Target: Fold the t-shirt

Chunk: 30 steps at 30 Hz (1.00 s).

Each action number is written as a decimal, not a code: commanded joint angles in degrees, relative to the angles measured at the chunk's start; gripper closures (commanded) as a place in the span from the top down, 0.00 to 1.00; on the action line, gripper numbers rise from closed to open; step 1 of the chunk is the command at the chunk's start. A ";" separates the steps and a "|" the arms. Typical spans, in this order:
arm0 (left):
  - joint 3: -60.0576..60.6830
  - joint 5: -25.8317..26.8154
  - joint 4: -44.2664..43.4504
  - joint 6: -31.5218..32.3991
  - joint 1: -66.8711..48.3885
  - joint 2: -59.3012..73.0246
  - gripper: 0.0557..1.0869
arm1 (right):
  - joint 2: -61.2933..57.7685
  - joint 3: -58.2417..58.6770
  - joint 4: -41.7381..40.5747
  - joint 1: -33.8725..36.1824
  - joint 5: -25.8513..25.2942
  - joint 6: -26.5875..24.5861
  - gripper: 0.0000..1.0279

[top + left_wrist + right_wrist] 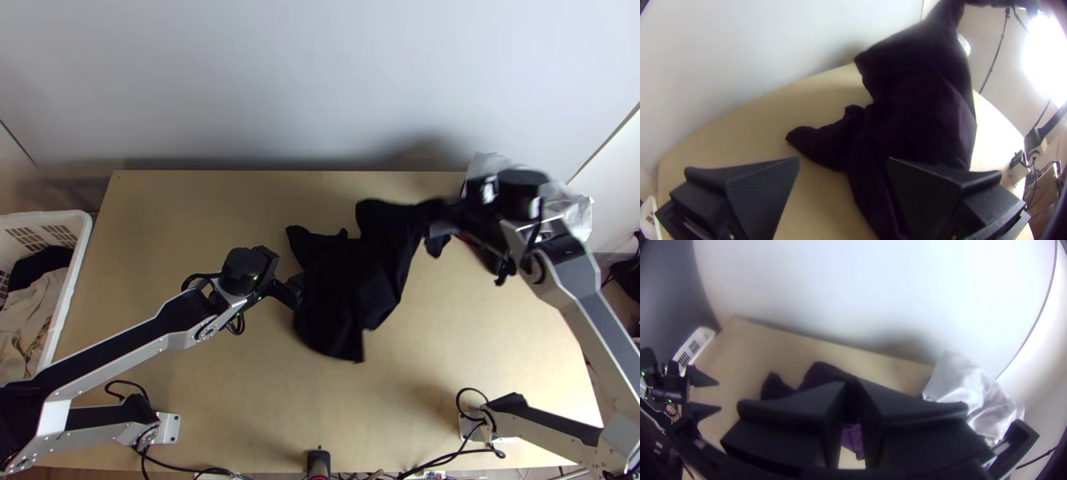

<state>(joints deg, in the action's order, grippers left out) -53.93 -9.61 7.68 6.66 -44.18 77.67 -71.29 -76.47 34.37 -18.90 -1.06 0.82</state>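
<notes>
The t-shirt (352,280) is over the middle of the table, all black and bunched up. One end goes up to the right gripper (852,383), and the rest hangs down in a crumpled heap. It is not folded at all (it looks more like a floppy bat than a shirt).

It should be light and very soft, so it won't break, but it won't keep any shape by itself either. The cloth could slip out if only a tiny bit is pinched. A good place to hold it would be a real corner or edge, like the little flap (815,140) that sticks out at the side. I can't tell if that is a sleeve. With a hold there too, the two arms could pull the shirt out flat before folding.

The right gripper has its fingers pressed together on the cloth. The left gripper (843,161) is right beside the shirt with its fingers wide apart, and nothing is pinched between them.

Around the shirt is the light wooden table (240,392). Past one side is a white basket (48,214) with clothes (32,308) in it, and near the far corner is a crinkly whitish bundle (969,391).
</notes>
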 commanded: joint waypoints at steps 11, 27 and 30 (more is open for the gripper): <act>-5.57 3.72 1.02 1.69 -5.47 -0.50 0.93 | -5.71 -36.91 0.26 -5.63 -9.05 -1.79 0.03; -2.14 3.45 -2.23 1.69 -5.03 0.20 0.93 | 4.84 17.93 -15.21 8.00 -3.51 1.47 0.82; -1.26 3.10 -2.76 1.78 -4.68 0.29 0.93 | 1.68 22.94 -20.22 13.80 -0.61 1.03 0.82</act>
<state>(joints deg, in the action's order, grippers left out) -57.12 -6.02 6.35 8.21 -49.47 78.00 -68.31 -71.22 24.36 -15.11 -6.20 2.00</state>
